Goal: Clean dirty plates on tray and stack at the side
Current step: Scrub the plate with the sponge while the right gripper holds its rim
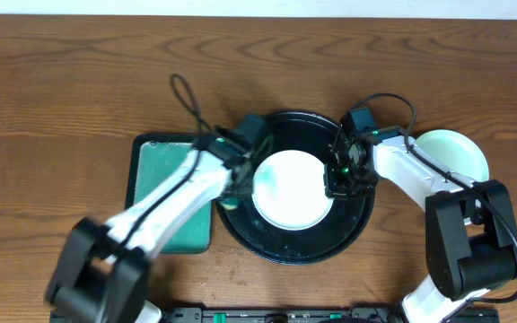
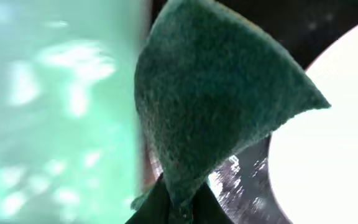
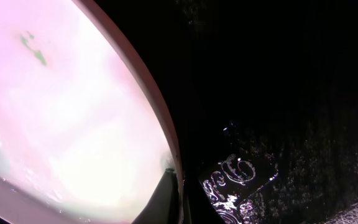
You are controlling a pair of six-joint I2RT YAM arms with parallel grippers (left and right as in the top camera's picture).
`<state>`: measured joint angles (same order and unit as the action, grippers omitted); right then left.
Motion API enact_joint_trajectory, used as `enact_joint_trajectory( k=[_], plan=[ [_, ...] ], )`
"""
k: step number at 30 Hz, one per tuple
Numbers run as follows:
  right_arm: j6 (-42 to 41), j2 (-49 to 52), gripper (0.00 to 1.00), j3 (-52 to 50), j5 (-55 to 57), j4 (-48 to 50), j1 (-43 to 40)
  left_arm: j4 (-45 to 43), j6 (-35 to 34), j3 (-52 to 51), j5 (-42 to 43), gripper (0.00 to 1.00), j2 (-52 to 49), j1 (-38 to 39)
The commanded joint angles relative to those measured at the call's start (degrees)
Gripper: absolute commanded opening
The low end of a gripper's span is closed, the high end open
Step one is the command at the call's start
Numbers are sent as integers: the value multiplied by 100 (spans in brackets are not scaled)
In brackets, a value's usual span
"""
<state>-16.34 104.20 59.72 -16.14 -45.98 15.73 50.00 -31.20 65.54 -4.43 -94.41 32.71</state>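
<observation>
Left gripper (image 2: 176,202) is pinching a green scouring pad (image 2: 216,106) just left of the plate (image 1: 293,188) sitting mid-frame in the black tray (image 1: 357,235) — right gripper (image 3: 174,196) is clamping its right rim. Looks like the scrubbing step; next the pad needs pressing onto the smears (image 3: 35,50).

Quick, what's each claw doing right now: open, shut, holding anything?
Left gripper: shut on the green pad.
Right gripper: shut on the rim of the plate.
</observation>
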Motion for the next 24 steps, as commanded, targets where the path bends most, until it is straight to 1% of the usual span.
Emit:
enact_joint_trajectory(
  k=[1, 3, 5, 6, 9, 11, 13, 17, 20, 24],
  plan=[
    [9, 131, 1, -63, 433, 9, 55, 361, 133, 7, -245, 7, 863, -398],
    [9, 131, 1, -63, 431, 35, 55, 564, 299, -13, -247, 7, 1123, -741],
    [9, 131, 1, -63, 431, 44, 55, 610, 315, -81, -127, 8, 1217, -1040],
    [9, 131, 1, -63, 431, 50, 57, 603, 345, -98, 68, 7, 1217, -1161],
    [9, 131, 1, -63, 431, 66, 57, 289, 890, -136, 1244, 7, 1126, -1307],
    [9, 131, 1, -63, 431, 79, 57, -87, 981, -142, 1980, 7, 1023, -1217],
    [9, 131, 1, -63, 431, 76, 57, -533, 977, -160, 2446, 7, 861, -1027],
    [9, 131, 1, -63, 431, 48, 57, -1329, 846, -160, 2590, 7, 302, -522],
    [9, 131, 1, -63, 431, 22, 57, -1867, 411, -157, 2704, 8, -302, -214],
    [9, 131, 1, -63, 431, 17, 57, -2229, 170, -157, 2929, 7, -839, -57]
  ],
)
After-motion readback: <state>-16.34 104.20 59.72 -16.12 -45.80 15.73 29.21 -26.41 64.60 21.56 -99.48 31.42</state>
